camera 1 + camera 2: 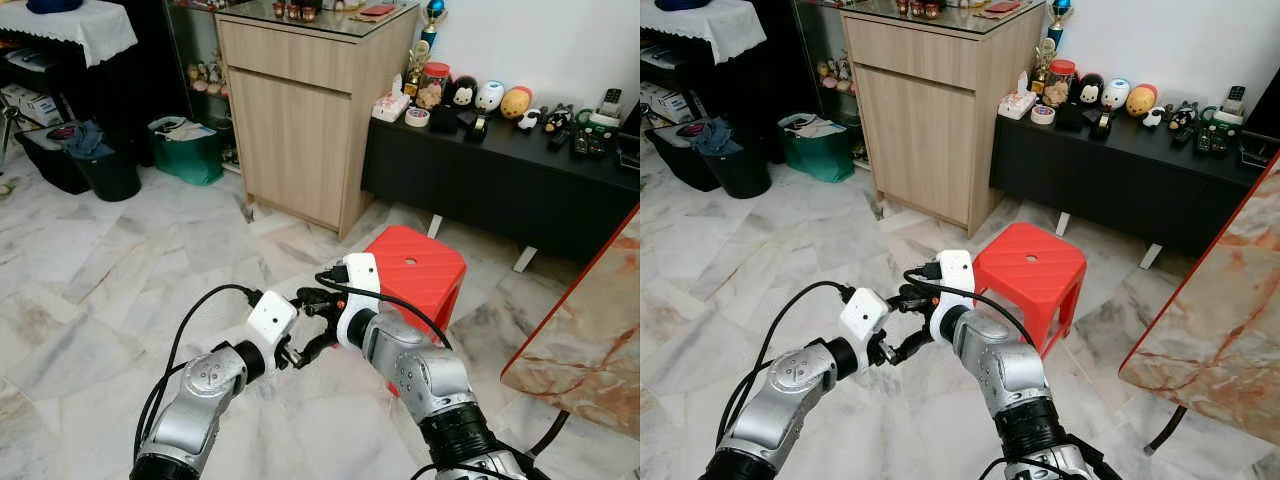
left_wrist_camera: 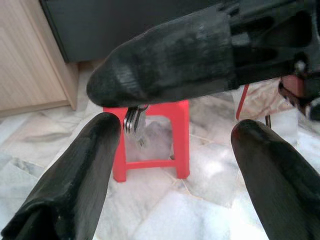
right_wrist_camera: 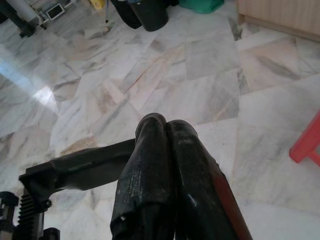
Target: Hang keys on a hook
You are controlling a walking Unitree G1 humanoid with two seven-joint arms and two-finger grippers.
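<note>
Left wrist view: the keys (image 2: 134, 121) are seen hanging from under the tip of the right gripper (image 2: 107, 85), whose closed fingers pinch them. They dangle between the left gripper's (image 2: 172, 145) spread fingers, just beside one finger (image 2: 80, 170) and well apart from the other, touching neither. No writing can be read on the keys or fingers. Both grippers are held together above the marble floor (image 1: 90, 290), near a red stool (image 1: 415, 265). In the right wrist view, the right fingers (image 3: 150, 170) are pressed shut.
</note>
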